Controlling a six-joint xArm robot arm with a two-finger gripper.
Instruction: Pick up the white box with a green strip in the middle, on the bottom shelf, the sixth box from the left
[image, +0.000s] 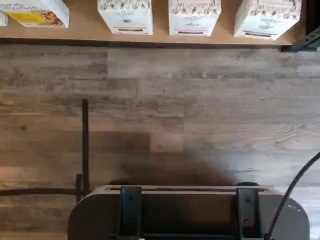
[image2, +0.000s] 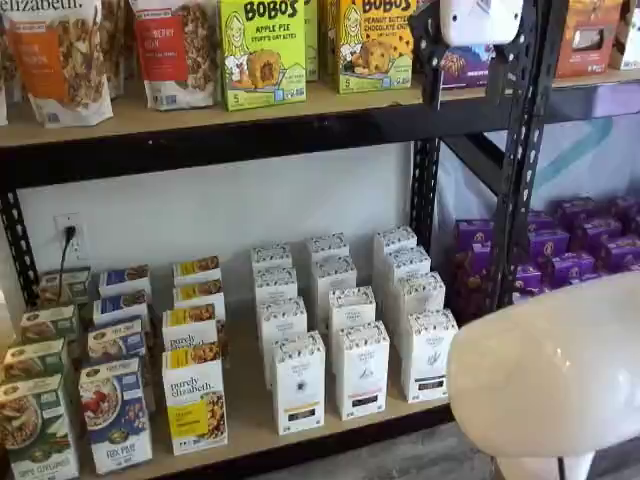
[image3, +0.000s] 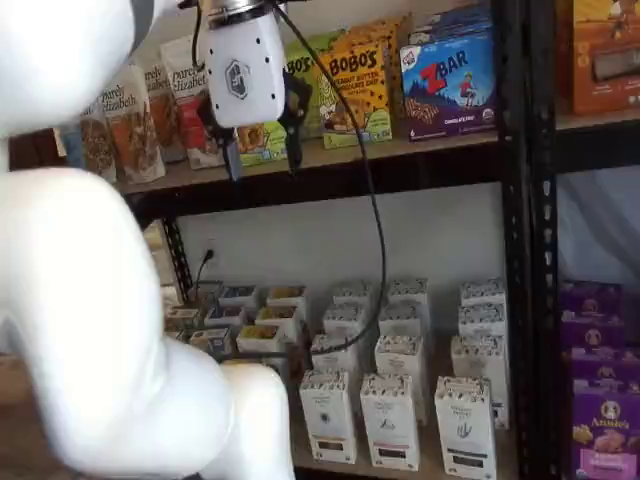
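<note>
Wood floor, bottom shelf | white box stands at the front, rightmost white one | gripper hangs high above it, fingers apart, holding nothing

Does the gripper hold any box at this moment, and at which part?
Nothing is held. The gripper hangs up by the upper shelf, open, far above the white box.

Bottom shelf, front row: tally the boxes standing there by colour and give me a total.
White cartons: 3, counting the white box with the plant sprig
Yellow-fronted box: 1
Blue box: 1
Green box: 1
Total: 6
</note>
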